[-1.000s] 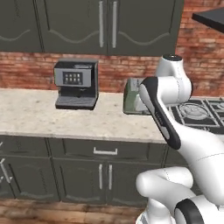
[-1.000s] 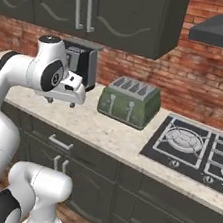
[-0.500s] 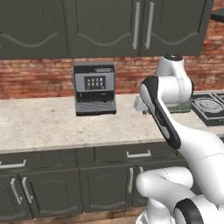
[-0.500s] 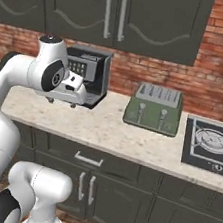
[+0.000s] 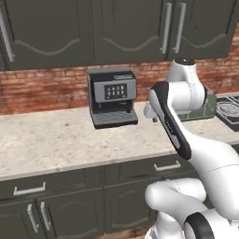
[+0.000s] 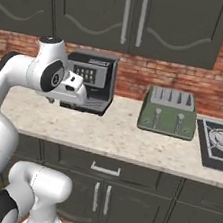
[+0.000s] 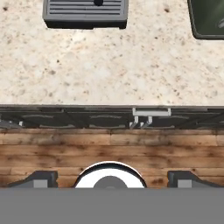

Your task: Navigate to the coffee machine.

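The coffee machine (image 5: pixel 112 95) is a boxy black unit with a silver-grey front panel and a dark button display. It stands on the counter against the brick wall, slightly left of the arm in the left base view. In the right base view the coffee machine (image 6: pixel 97 76) sits just behind my hand, which covers its lower left. The hand view looks straight down, with the machine's grated drip tray (image 7: pixel 85 12) at the top left. My gripper (image 7: pixel 112 178) hangs over the floor in front of the counter, open and holding nothing.
A grey-green toaster (image 6: pixel 168 112) stands to the right of the machine, with a stove top (image 6: pixel 219 144) beyond it. The speckled counter (image 5: pixel 56 140) runs left to right over dark cabinets with a drawer handle (image 7: pixel 150 112). Upper cabinets (image 5: pixel 121 28) hang above. Wooden floor (image 7: pixel 109 148) lies below.
Both base views have shifted: the base has driven left along the counter. The coffee machine now sits near the middle and the stove has slid toward the right edge. The arm's pose is unchanged.
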